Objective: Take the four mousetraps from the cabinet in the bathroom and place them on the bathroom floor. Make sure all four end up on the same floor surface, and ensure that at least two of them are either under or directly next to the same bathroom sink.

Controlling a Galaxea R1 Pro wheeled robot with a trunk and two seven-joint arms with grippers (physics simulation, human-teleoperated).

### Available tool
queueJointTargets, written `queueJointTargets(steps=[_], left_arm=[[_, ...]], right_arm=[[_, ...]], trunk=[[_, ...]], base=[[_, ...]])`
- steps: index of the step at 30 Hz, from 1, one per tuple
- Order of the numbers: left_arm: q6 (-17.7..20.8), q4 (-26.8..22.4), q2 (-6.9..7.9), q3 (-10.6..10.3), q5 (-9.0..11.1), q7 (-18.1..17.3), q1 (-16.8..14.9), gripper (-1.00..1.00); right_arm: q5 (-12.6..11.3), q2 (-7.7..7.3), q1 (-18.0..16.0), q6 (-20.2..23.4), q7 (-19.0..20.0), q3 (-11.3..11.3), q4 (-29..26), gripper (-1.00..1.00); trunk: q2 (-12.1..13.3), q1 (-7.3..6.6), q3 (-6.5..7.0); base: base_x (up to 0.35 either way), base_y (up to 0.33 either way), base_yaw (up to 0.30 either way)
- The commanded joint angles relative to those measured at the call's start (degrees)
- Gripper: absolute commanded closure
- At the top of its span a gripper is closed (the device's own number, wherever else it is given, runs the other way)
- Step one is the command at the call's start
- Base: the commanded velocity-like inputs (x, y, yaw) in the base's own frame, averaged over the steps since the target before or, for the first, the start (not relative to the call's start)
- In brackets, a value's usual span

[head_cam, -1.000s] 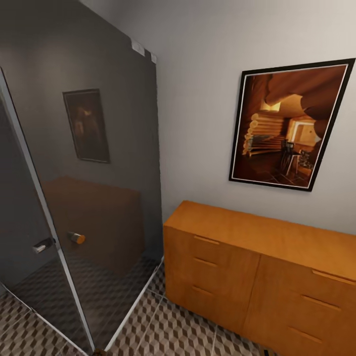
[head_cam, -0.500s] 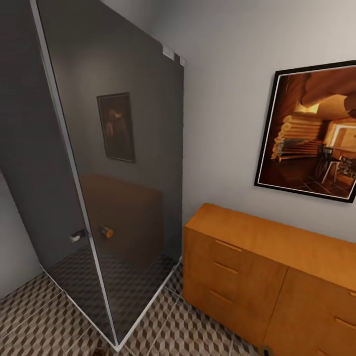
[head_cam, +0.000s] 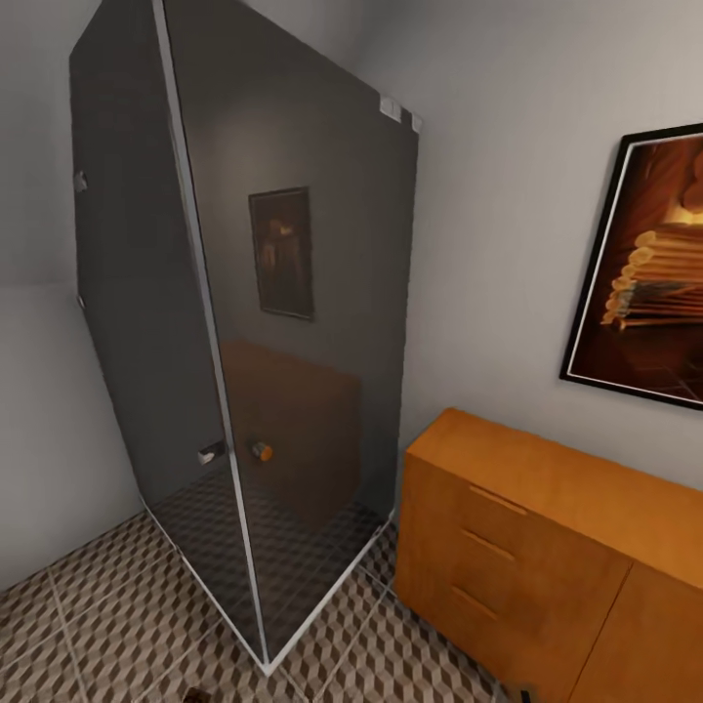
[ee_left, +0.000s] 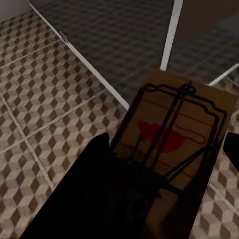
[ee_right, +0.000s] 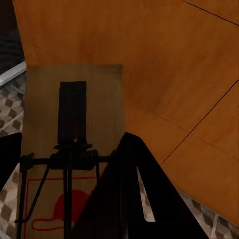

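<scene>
Change since earlier: whole head picture is sliding right, so I'm reading it as my camera turning left, not the furniture moving; more of the shower enclosure's left side is coming in, less of the picture frame.
Head view: I'm seeing the shower enclosure [head_cam: 244,322] in the corner, the cabinet [head_cam: 547,566] just beside it against the wall, its fronts looking closed, the framed picture [head_cam: 649,283] above it, and the bathroom floor [head_cam: 88,615] running in front.
Head view, why: I'm judging I'm swinging away from the cabinet to find a sink, since two traps need to end up under or next to one.
Left wrist view: left gripper [ee_left: 164,164] is clamping a mousetrap [ee_left: 184,124], dark fingers either side of the board, wire and red print facing the camera; it's hanging over the tiles near the shower's pale base rail [ee_left: 84,64].
Right wrist view: right gripper [ee_right: 64,174] is pinching a second mousetrap [ee_right: 74,99], narrow on the board, with a cabinet front close behind it.
Why held so: I'm carrying one per hand, flat side out, so each is going down flat on the tiles.
Remaining traps: can't tell where.
</scene>
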Motion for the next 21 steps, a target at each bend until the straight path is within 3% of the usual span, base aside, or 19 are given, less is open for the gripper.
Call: queueJointTargets(steps=[1, 21], left_arm=[[-0.31, 0.24, -0.02, -0.13, -0.05, 0.21, -0.13, 1.0], [-0.3, 0.31, -0.18, -0.13, -0.05, 0.24, -0.13, 1.0]], right_arm=[[-0.32, 0.01, -0.05, -0.2, -0.09, 0.49, 0.09, 1.0], [-0.32, 0.01, -0.05, -0.11, -0.09, 0.49, 0.09, 1.0]], trunk=[[-0.1, 0.02, -0.11], [-0.1, 0.02, -0.11]], base=[[0.0, 0.0, 0.3], [0.0, 0.017, 0.3]])
